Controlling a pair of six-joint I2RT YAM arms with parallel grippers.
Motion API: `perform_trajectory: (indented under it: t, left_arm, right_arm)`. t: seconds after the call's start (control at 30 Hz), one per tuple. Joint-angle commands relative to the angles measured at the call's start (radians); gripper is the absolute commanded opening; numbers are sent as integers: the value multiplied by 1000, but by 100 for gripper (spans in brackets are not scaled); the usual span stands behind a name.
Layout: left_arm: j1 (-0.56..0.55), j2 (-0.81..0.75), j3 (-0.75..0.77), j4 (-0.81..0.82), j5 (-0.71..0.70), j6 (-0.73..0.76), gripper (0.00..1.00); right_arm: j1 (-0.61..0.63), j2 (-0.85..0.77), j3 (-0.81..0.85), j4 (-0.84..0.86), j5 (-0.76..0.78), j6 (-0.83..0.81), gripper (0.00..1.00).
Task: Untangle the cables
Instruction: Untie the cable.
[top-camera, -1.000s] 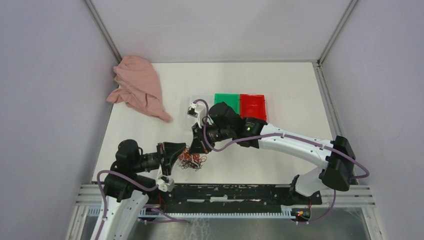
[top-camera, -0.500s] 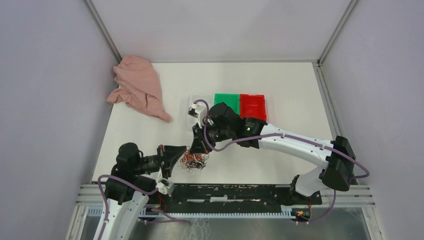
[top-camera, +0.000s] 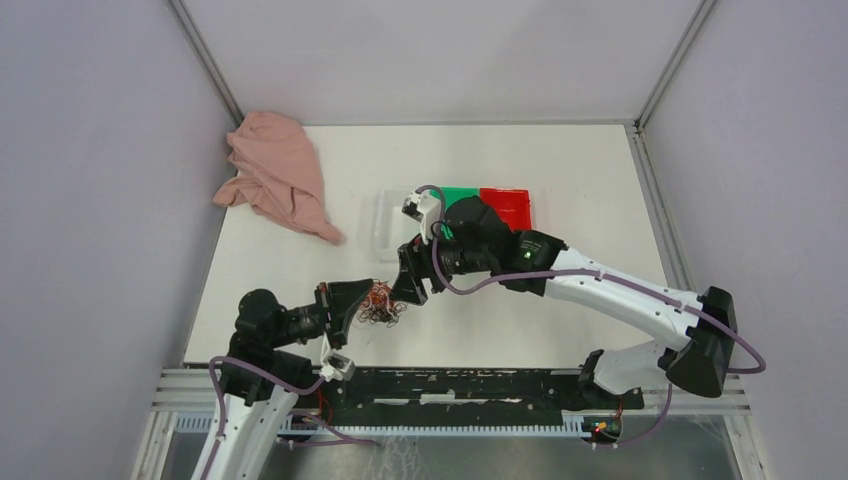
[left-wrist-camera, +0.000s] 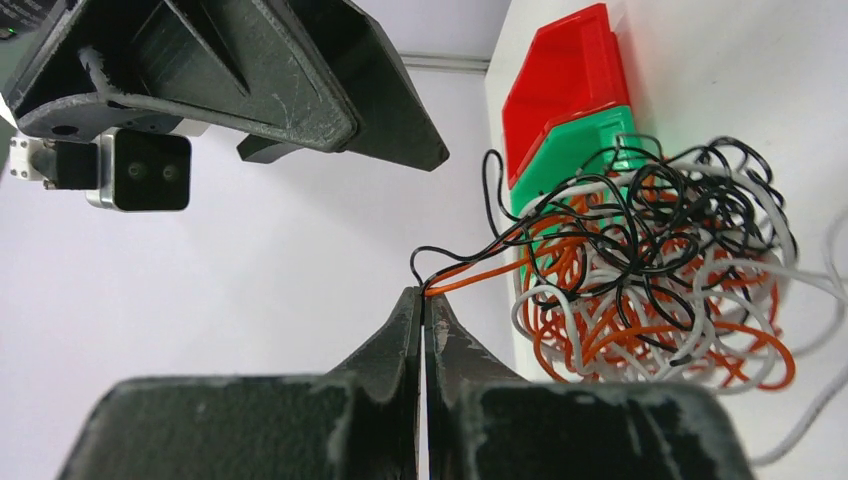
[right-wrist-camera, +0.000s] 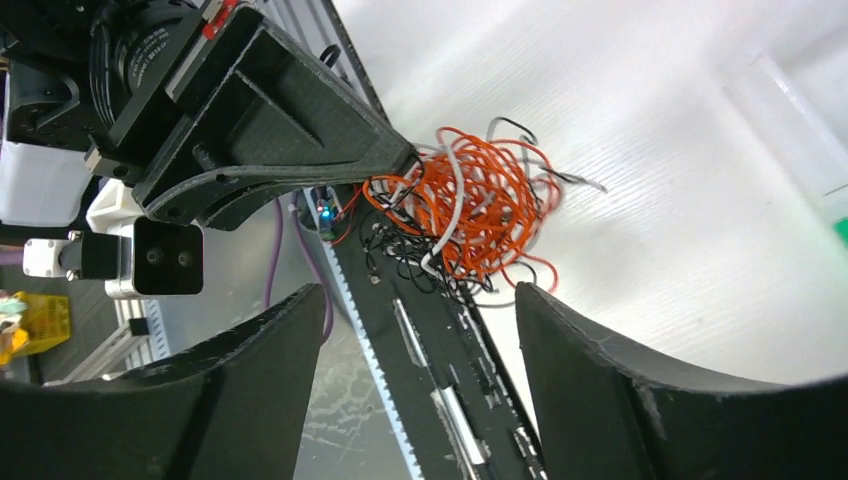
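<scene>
The cables (top-camera: 384, 306) are a small curly wad of orange, black and whitish wires near the table's front edge, left of centre. My left gripper (top-camera: 366, 301) is shut on an orange and a black strand that lead out of the wad (left-wrist-camera: 650, 270); its jaws (left-wrist-camera: 424, 294) meet tight on those strands. My right gripper (top-camera: 411, 283) hangs just right of and above the wad, open, with nothing between its fingers. In the right wrist view the cables (right-wrist-camera: 470, 205) lie beyond the open right gripper (right-wrist-camera: 420, 292), beside the left gripper (right-wrist-camera: 398, 160).
A pink cloth (top-camera: 277, 175) lies at the back left. A green bin (top-camera: 458, 196) and a red bin (top-camera: 506, 208) sit side by side behind the right arm, with a clear bin (top-camera: 383, 215) to their left. A black rail (top-camera: 450, 385) runs along the near edge.
My right gripper has opened, let go of the wad and drawn back to the right. The left gripper has closed on strands at the wad's left side.
</scene>
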Motion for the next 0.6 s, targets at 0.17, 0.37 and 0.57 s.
perform_trajectory:
  t: [0.17,0.37,0.57]
  left_arm:
    - [-1,11,-18,84,54,237,3]
    - [-1,11,-16,84,46,239,3]
    - [-1,12,-10,85,29,224,3]
  right_arm:
    - [-7,38,46,97,-36,43,73]
    - [-6,66,37,195,-69,97,59]
    - [-5,105,32,231,-86,126,47]
